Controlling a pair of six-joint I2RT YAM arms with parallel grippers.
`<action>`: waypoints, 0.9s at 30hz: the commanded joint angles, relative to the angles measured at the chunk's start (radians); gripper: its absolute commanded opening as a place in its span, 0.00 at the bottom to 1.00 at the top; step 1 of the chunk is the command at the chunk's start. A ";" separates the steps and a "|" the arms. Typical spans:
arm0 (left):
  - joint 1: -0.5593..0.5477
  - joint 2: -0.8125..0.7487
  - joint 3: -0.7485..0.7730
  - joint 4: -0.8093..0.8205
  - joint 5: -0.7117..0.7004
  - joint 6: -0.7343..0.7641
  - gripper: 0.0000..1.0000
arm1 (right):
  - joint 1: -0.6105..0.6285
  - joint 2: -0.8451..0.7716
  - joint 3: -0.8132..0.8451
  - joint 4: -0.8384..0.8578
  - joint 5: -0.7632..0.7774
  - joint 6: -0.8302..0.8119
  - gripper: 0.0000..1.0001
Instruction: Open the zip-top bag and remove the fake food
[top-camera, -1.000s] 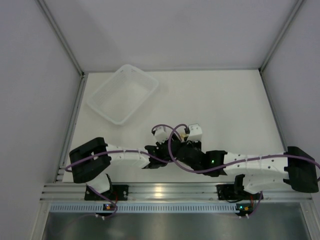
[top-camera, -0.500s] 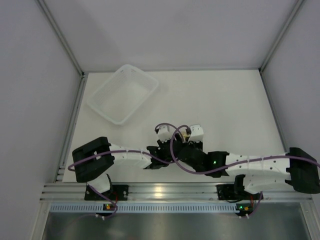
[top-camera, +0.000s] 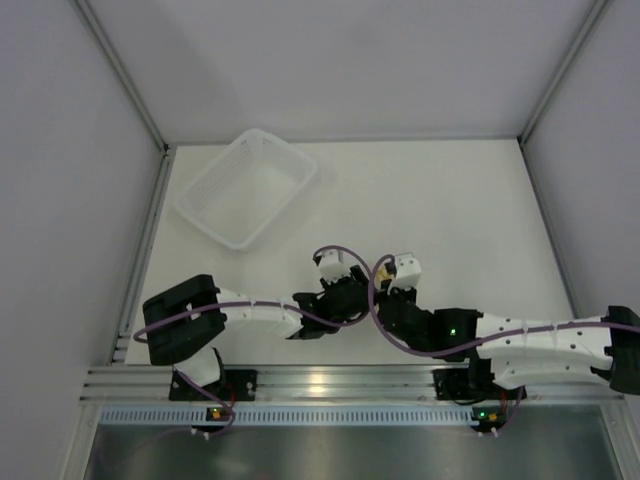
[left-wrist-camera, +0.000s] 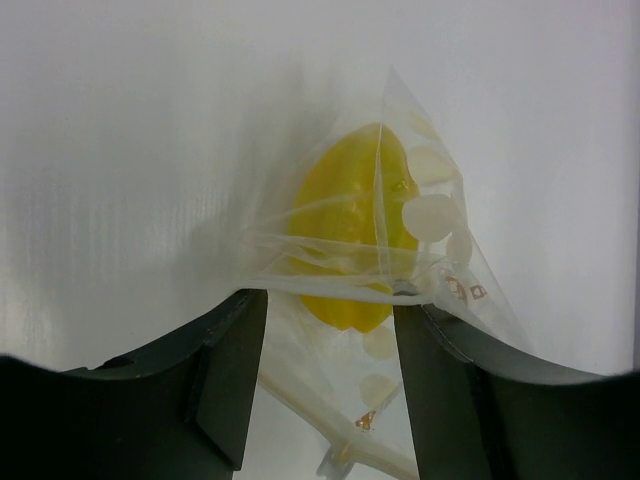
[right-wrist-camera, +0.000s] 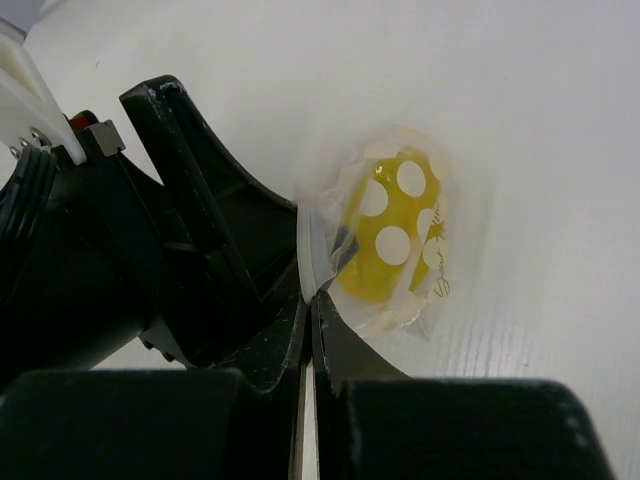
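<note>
1. Zip-top bag (left-wrist-camera: 462, 300): held up by its edge over the white counter (top-camera: 460, 200), near the front middle, between the two wrists; clear and crinkly, showing white dots and small print on one face.
2. Fake food (left-wrist-camera: 345, 225): sitting inside the bag, bright yellow and rounded, showing plainly through the film in both wrist views.
3. Left tool (left-wrist-camera: 328, 302): standing at a middling width, fingers apart, straddling the near end of the bag and the lower end of the yellow lump. Touching taut film at both tips, though impossible to tell whether squeezing or merely resting against it.
4. Right tool (right-wrist-camera: 307, 295): pinching closed on the bag's thick white edge, with only that thin strip between the fingers. Crowding in just beside the left tool's dark finger.
5. Basket tray (top-camera: 245, 187): sitting at the far left of the counter, translucent white, turned at an angle, well apart from the bag and both tools.
6. Left arm (top-camera: 250, 315) and right arm (top-camera: 520, 335): reaching low toward each other along the near edge, carrying purple cables (top-camera: 345, 255) looped over the wrists. Covering the bag almost wholly in the overhead view, leaving only a yellowish speck between the wrists.
</note>
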 joint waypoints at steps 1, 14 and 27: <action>0.013 -0.036 0.017 0.009 -0.086 0.012 0.59 | 0.028 -0.038 -0.025 0.140 -0.139 -0.010 0.00; -0.062 -0.138 0.087 -0.068 -0.008 0.112 0.69 | -0.009 -0.119 0.004 0.195 -0.258 -0.059 0.00; -0.076 -0.303 0.061 -0.168 0.024 0.103 0.54 | -0.018 -0.031 0.027 0.143 -0.193 -0.074 0.00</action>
